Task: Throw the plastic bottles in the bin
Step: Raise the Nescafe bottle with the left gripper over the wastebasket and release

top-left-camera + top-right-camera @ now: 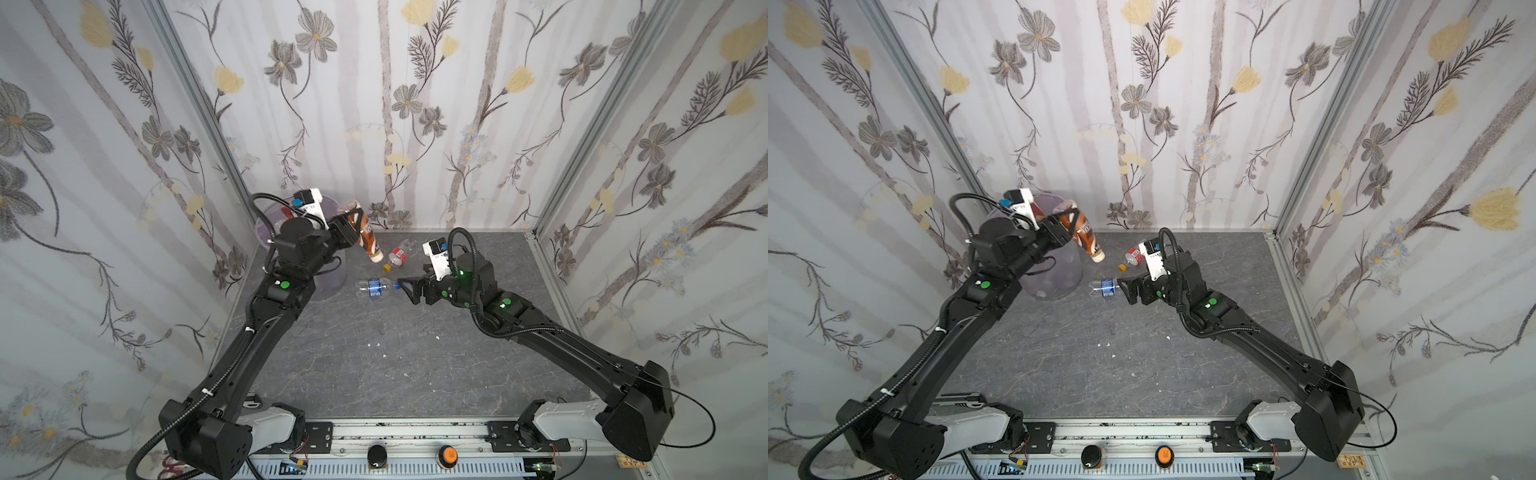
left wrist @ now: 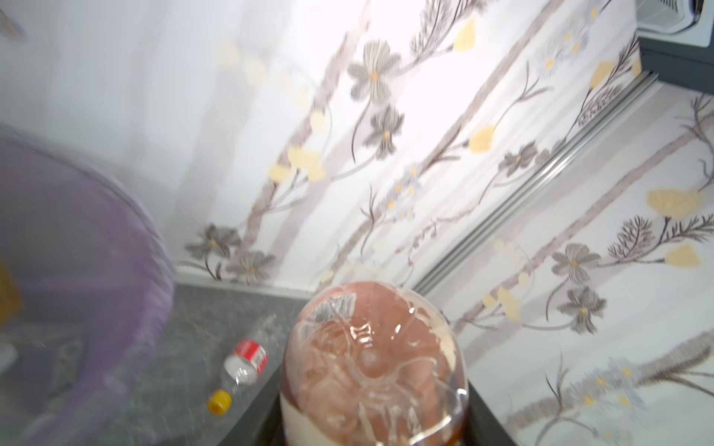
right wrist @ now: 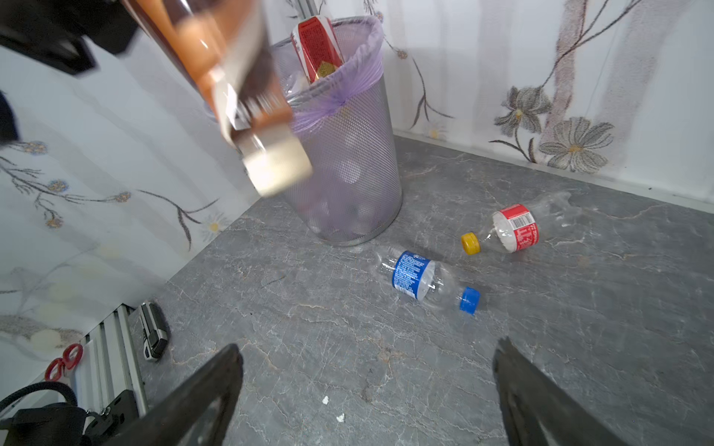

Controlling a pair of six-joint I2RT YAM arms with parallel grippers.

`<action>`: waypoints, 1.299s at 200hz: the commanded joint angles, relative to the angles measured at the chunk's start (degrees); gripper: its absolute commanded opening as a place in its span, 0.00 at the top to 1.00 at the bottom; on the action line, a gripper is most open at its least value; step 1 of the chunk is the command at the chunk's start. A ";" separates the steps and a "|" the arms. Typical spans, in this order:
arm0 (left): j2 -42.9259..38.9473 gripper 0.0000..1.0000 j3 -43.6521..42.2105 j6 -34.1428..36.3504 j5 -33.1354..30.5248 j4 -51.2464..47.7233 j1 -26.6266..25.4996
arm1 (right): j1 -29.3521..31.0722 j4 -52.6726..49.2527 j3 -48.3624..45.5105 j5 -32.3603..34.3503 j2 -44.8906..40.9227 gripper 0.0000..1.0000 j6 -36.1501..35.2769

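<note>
The bin [image 3: 347,162] at the far left already holds several bottles; a red-and-gold bottle [image 3: 317,50] sticks out. The left end effector [image 1: 352,220] is closed around a brown bottle [image 1: 368,241], cap down, near the rim and not yet dropped. The right end effector [image 3: 367,345] is wide open and empty. A blue-labelled bottle [image 3: 413,276] and a red-labelled bottle [image 3: 517,228] lie on the worktop [image 3: 579,328].

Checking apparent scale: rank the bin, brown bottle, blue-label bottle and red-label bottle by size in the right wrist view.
1. bin
2. brown bottle, nearer the camera, so its rank is unsure
3. blue-label bottle and red-label bottle: look alike
</note>
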 commanded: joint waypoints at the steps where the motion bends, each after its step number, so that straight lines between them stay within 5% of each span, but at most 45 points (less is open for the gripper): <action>1: -1.26 0.52 6.41 10.89 -6.67 0.76 2.01 | -1.47 3.54 -1.82 2.12 -1.75 0.00 1.12; 34: -2.05 0.51 15.51 23.40 -16.41 4.12 2.07 | -2.13 3.34 -3.85 2.05 -2.94 0.00 1.30; 70: -1.08 0.51 16.10 31.33 -22.01 14.25 3.42 | -2.19 4.28 -4.59 1.47 -2.61 0.00 1.82; 111: 6.30 0.49 10.54 20.94 -23.31 11.58 9.05 | -2.19 5.10 -4.50 0.54 -1.91 0.00 2.38; 135: 7.94 0.00 2.82 14.77 -15.66 3.70 9.02 | -2.21 4.76 -4.82 0.89 -2.31 0.00 2.44; 197: -3.80 0.00 10.95 15.19 -12.22 -1.79 5.26 | -2.28 5.48 -4.00 -0.75 0.16 0.00 2.55; 260: -10.13 0.00 -1.47 9.97 -9.82 -1.70 -1.88 | -2.32 5.93 -2.71 0.35 4.33 0.00 5.14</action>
